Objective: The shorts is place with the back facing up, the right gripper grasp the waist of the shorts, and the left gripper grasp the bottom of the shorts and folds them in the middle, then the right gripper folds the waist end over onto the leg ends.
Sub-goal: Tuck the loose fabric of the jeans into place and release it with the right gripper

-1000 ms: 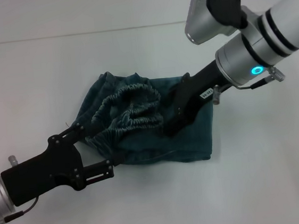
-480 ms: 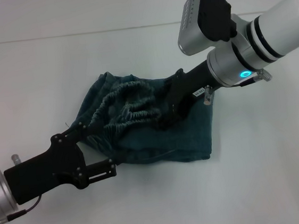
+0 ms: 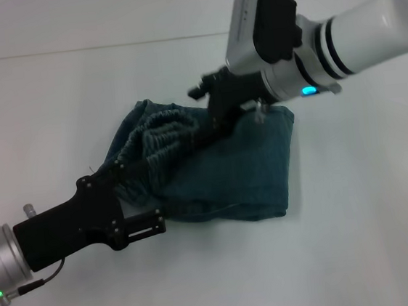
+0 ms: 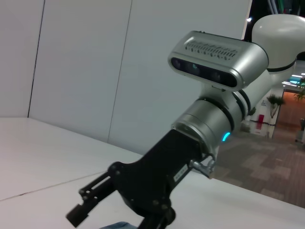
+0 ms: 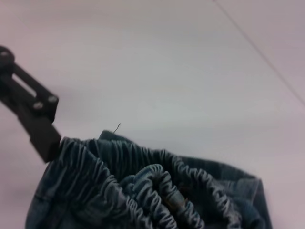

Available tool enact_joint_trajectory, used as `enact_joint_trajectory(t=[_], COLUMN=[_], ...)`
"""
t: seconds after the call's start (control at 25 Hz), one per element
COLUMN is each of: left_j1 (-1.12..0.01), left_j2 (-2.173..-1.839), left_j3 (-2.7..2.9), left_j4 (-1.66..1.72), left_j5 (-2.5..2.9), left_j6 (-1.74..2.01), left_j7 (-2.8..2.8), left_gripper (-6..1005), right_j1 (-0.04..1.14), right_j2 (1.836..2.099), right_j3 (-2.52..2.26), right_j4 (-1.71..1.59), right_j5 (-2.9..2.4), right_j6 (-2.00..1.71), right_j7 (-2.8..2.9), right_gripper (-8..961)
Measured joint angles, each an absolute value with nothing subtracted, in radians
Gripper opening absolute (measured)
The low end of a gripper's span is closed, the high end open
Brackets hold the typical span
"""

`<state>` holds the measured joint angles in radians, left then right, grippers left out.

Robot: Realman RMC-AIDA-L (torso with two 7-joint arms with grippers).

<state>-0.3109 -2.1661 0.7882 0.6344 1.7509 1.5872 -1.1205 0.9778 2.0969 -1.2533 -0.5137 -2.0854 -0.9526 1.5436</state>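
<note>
The shorts [image 3: 242, 171] lie folded in a blue-green bundle at mid-table. The waist of the shorts [image 3: 160, 137], a ruffled elastic band, lies bunched on the bundle's left half and fills the lower part of the right wrist view [image 5: 152, 191]. My right gripper [image 3: 205, 127] hangs over the bundle's far edge by the waist. Its fingers [image 4: 90, 200] stand apart in the left wrist view. My left gripper [image 3: 141, 196] is open at the bundle's near left edge, one finger [image 5: 33, 119] beside the band. I cannot make out the bottom of the shorts or the leg ends in the folds.
The white table [image 3: 359, 239] runs on all sides of the shorts. A wall seam [image 3: 69, 50] lies behind. The right arm's camera housing [image 3: 259, 15] and white forearm [image 3: 373, 22] hang over the far right.
My right gripper has turned and drawn back from the middle of the shorts to their far edge. The waist band has shifted left and flattened. The left gripper has crept a little closer.
</note>
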Motion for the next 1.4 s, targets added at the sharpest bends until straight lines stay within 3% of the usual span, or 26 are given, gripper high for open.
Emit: enact_joint_trajectory(t=[0.56, 1.12, 1.4], left_j1=[-0.318, -0.314, -0.309], left_j2=[-2.166, -2.162, -2.161], left_j3=[0.772, 0.761, 0.763], left_j4=[0.630, 0.639, 0.650], left_j5=[1.749, 1.755, 1.780], left_j6=[1.573, 1.574, 1.586], left_j7=[-1.121, -1.123, -1.116], left_gripper=[898, 899, 898], right_j1=[1.031, 0.938, 0.970], right_j2=[2.092, 2.092, 2.096], right_j3=[-1.253, -1.432, -1.433], right_j4=[-0.560, -0.987, -0.934], right_j5=[-1.945, -2.320, -2.425], right_j6=[-0.852, -1.144, -1.176], right_j7=[1.386, 2.145, 2.254], right_gripper=[879, 879, 880])
